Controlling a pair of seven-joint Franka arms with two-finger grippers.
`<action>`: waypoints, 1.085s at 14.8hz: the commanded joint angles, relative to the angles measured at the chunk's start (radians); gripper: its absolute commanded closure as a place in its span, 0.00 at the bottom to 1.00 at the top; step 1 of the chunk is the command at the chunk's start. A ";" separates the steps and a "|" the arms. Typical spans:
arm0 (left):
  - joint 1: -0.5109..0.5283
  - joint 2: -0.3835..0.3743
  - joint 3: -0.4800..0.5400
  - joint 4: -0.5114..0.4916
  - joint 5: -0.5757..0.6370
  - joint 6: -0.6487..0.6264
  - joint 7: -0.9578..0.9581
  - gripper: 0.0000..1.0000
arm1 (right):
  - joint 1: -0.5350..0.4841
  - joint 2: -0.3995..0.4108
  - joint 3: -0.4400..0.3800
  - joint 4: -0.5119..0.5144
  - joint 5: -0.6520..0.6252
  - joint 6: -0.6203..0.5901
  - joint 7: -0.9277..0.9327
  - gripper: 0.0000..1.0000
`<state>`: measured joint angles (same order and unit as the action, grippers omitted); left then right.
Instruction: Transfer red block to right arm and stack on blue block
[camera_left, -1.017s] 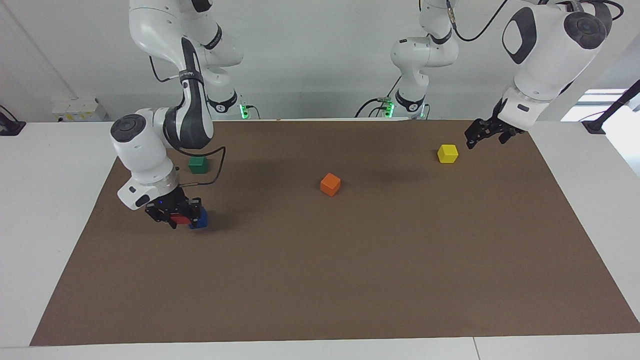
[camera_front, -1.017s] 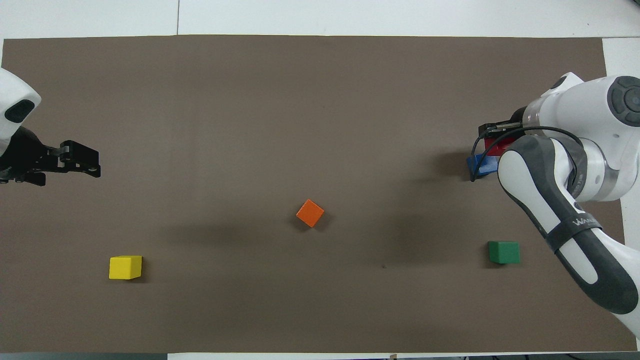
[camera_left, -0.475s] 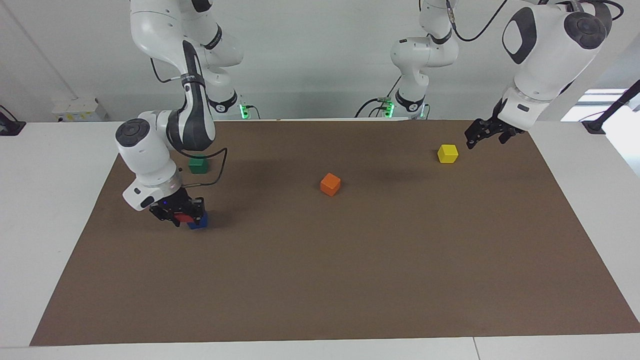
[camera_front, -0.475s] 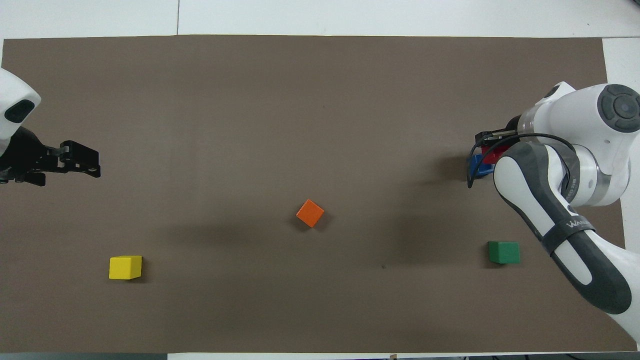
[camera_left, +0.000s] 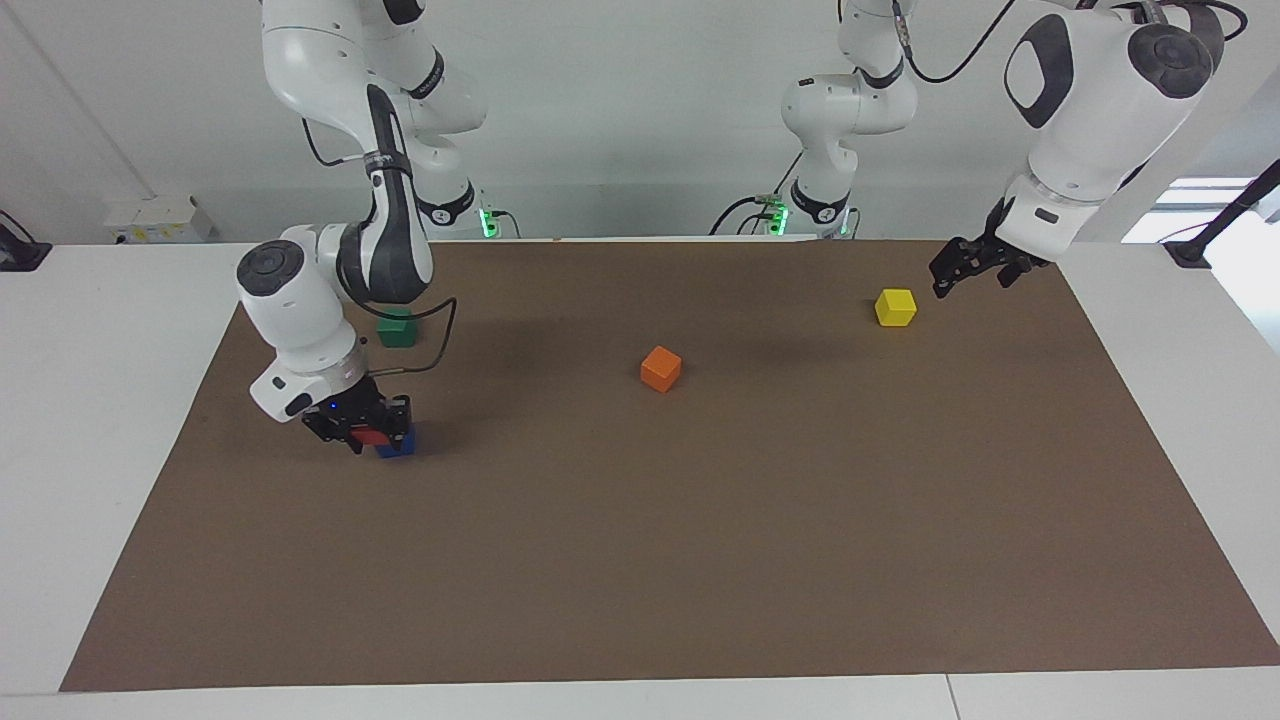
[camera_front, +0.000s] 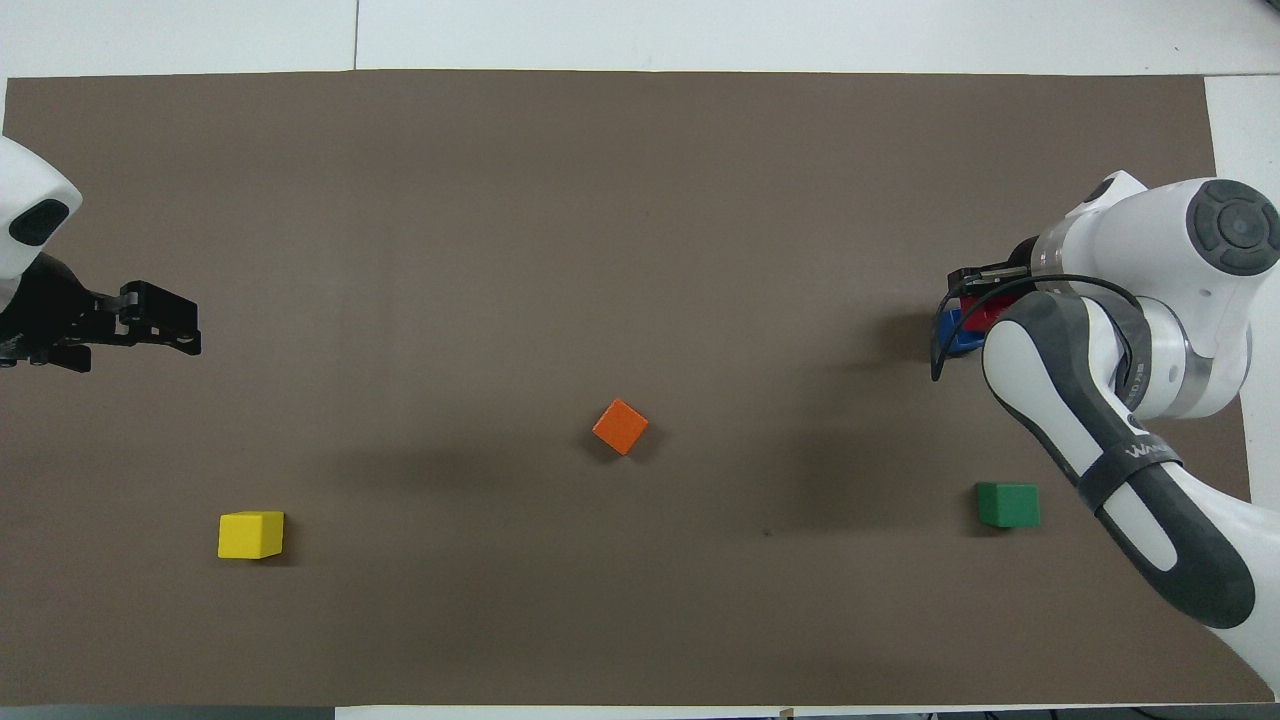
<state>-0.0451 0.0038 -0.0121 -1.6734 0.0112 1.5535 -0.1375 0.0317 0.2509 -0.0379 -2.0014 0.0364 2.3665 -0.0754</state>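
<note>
Since a second ago, the right gripper (camera_left: 362, 427) has shifted slightly toward the robots and settled over the blue block (camera_left: 398, 443); all else is unchanged.

Right gripper: fingers clamped on the red block (camera_left: 372, 436), at the right arm's end of the brown mat (camera_left: 640, 560). Red block appears to sit on or just above the blue block, offset a little toward the table's edge; contact between the two cannot be confirmed.

Blue block: on the mat, farther from the robots than the green cube (camera_left: 396, 328), mostly covered by the gripper in the overhead view (camera_front: 958, 332).

Left gripper (camera_left: 962, 268): waiting in the air beside the yellow cube (camera_left: 895, 307); fingers fully open, holding nothing.

Orange cube (camera_left: 660, 368): mid-mat, not involved.

Step in hand, as judged: placing red on blue. Handling advice: square the red block over the blue one's top face, lower until it rests flat, release gently, withdraw straight up so the stack is not nudged.
</note>
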 joint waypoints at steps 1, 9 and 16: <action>0.002 -0.010 0.003 -0.006 0.003 -0.015 -0.002 0.00 | -0.007 -0.022 0.007 -0.039 0.020 0.033 -0.034 1.00; 0.002 -0.010 0.003 -0.006 0.003 -0.015 -0.002 0.00 | -0.006 -0.028 0.006 -0.053 0.019 0.031 -0.107 1.00; 0.002 -0.010 0.003 -0.006 0.003 -0.015 -0.002 0.00 | -0.001 -0.036 0.007 -0.074 0.019 0.030 -0.107 1.00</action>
<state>-0.0451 0.0038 -0.0120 -1.6734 0.0112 1.5532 -0.1375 0.0336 0.2441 -0.0349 -2.0359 0.0364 2.3758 -0.1523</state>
